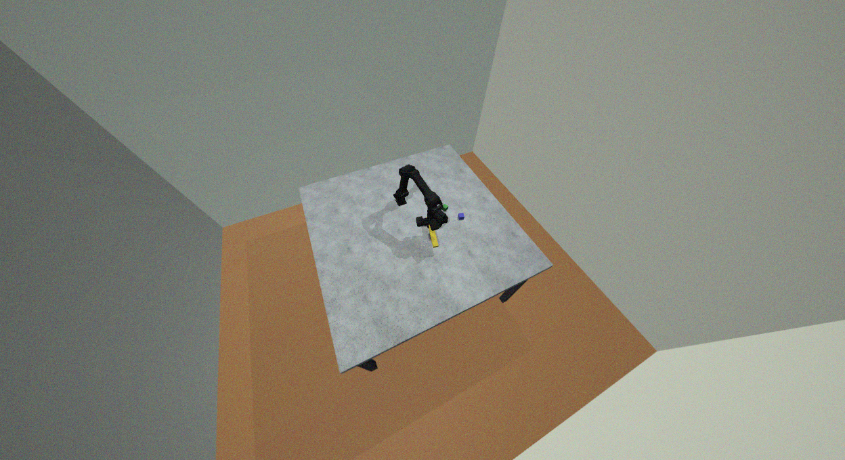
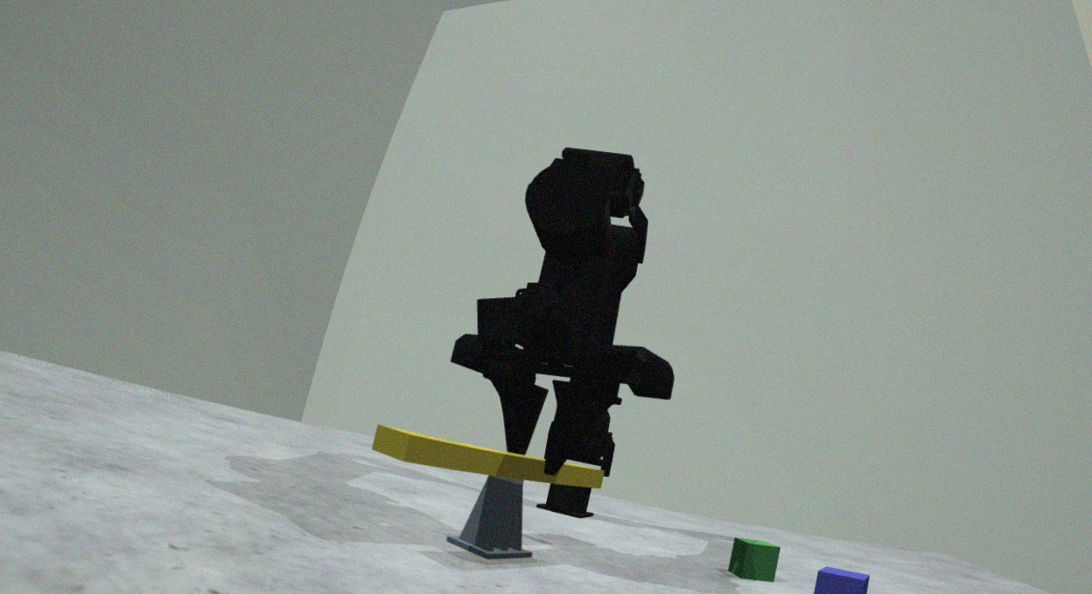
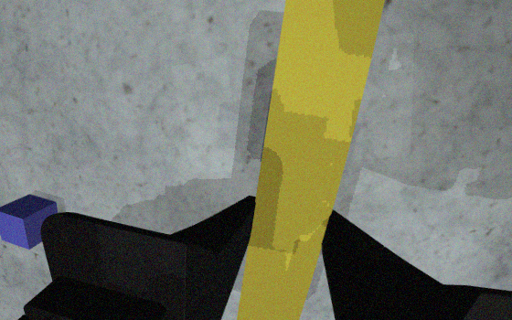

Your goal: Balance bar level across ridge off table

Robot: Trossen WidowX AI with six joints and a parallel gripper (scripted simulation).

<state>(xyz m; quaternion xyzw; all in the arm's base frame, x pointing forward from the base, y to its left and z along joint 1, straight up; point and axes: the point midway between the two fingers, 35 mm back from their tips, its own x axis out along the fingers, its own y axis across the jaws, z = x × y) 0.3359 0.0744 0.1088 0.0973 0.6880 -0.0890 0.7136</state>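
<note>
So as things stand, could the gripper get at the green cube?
Probably not right now: the gripper is shut on the yellow bar lying over the grey ridge. The green cube sits nearby with nothing visibly blocking it, so after release it looks reachable.

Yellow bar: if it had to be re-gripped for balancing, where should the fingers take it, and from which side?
Take the yellow bar across its narrow width, from above, probably right over the grey ridge. Its long flat sides suit parallel fingers. The gripper now clamps it off-centre, toward the end nearer the green cube, so the long free end overhangs the far side.
</note>
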